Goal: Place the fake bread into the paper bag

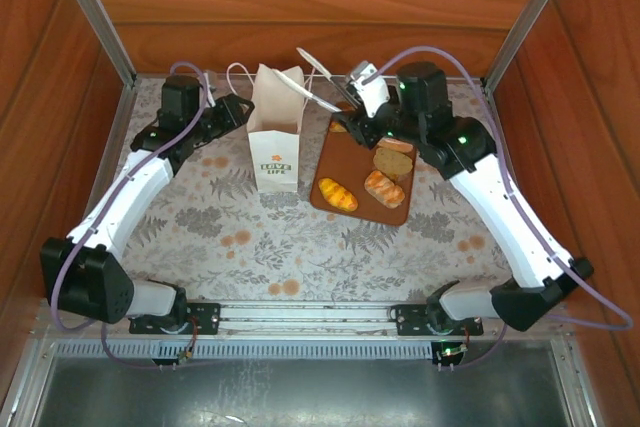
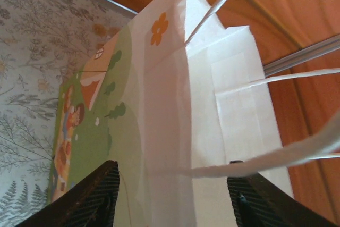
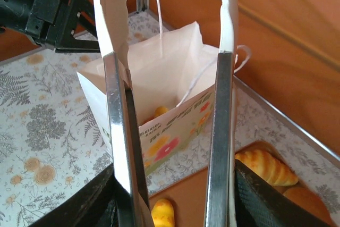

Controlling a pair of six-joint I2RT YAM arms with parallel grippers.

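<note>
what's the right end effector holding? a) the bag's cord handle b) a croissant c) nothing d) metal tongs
d: the right end effector grips metal tongs, whose two arms reach out toward the open paper bag.

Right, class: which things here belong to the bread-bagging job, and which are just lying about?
Job: fake bread, paper bag, tongs.
Lying about: brown board, floral table cover.
</note>
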